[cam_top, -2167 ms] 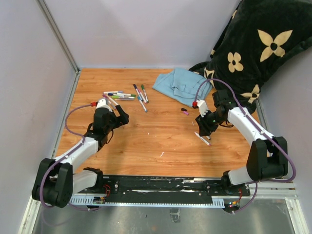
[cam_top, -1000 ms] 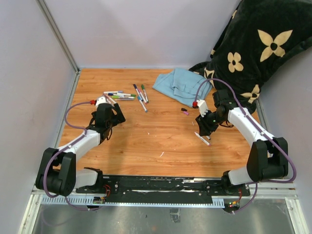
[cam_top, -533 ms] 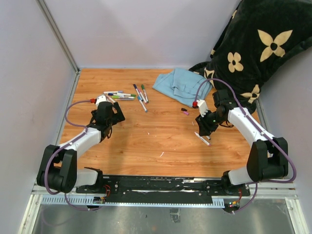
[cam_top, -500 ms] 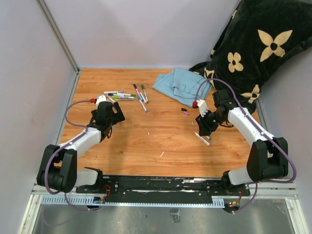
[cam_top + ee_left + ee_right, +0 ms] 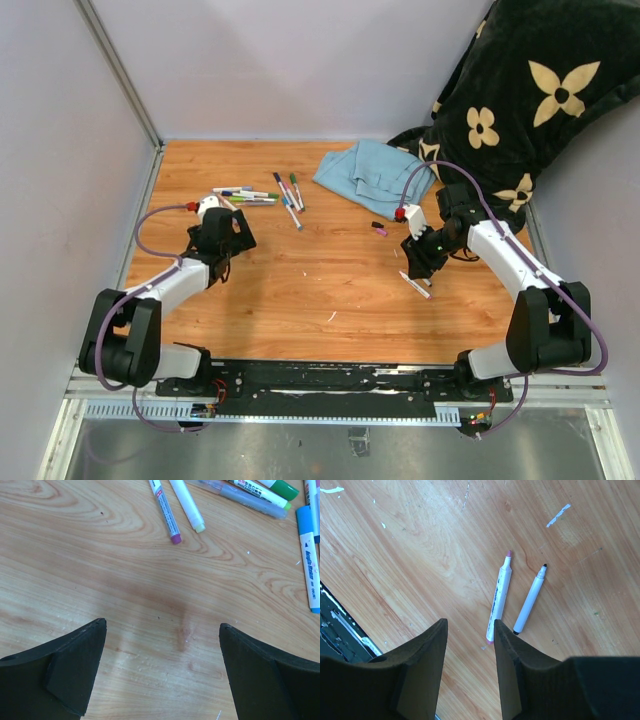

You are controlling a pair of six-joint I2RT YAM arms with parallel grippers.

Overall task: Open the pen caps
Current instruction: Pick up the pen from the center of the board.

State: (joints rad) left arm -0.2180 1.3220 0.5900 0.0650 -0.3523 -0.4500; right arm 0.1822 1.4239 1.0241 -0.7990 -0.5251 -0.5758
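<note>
Several capped markers (image 5: 262, 195) lie in a loose cluster at the back left of the wooden table. My left gripper (image 5: 228, 236) hovers just in front of them, jaws wide open and empty. In the left wrist view my left gripper (image 5: 161, 626) is over bare wood, with a purple-ended marker (image 5: 165, 509), a yellow-ended one (image 5: 187, 504), a green cap (image 5: 283, 489) and a blue marker (image 5: 308, 560) beyond it. Two loose pen caps, black (image 5: 375, 224) and pink (image 5: 382, 232), lie near the right arm. My right gripper (image 5: 470, 625) is open and empty beside two uncapped pens, a pink-tipped marker (image 5: 499, 597) and a black-tipped pen (image 5: 530, 599).
A light blue cloth (image 5: 372, 172) lies at the back of the table. A dark flowered blanket (image 5: 520, 100) fills the back right corner. Grey walls close in the left and back sides. The arm bases' black rail (image 5: 330, 382) runs along the near edge.
My left gripper has edged a little left and away from the bases, closer to the marker cluster. The right arm has not moved.
</note>
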